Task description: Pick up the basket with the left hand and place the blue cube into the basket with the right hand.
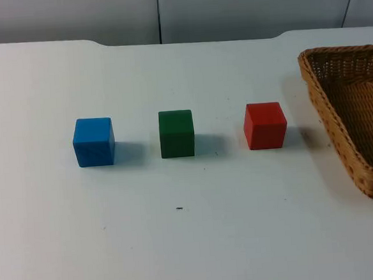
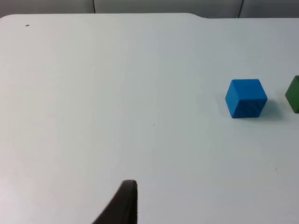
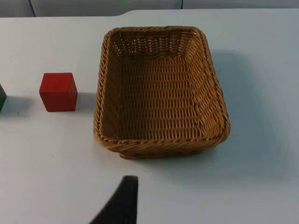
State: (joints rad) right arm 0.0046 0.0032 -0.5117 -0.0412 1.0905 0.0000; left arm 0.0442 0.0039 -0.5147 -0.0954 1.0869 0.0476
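- No writing, logos or labels that I can read on anything here: the cubes are plain painted blocks and the basket (image 1: 357, 112) is bare wicker.
- Using the green cube (image 1: 176, 133) as the landmark: it sits in the middle of a row of three on the white table (image 1: 193, 242).
- The blue cube (image 1: 94, 142) is off to one side of the green cube, apart from it with a clear gap, on the left arm's side.
- The red cube (image 1: 265, 125) is on the other side of the green cube, about the same gap away, not touching.
- The basket is further out past the red cube from the green one, near the red cube but not touching it. It's sitting flat on the table, with nothing inside as seen from the right wrist view.
- Nothing stands between the blue cube and the green cube, just bare table top.
- Count: three cubes (one blue, one green, one red), one basket.
- Left gripper (image 2: 122, 205): one black fingertip hangs over bare table, well away from the blue cube on the side opposite the green cube. Can't tell if it's spread or closed.
- Right gripper (image 3: 122, 200): one black fingertip over the table just short of the basket's near rim. Same deal, can't tell its state.
- A grey partition wall (image 1: 158, 14) runs behind the table, beyond the green cube.
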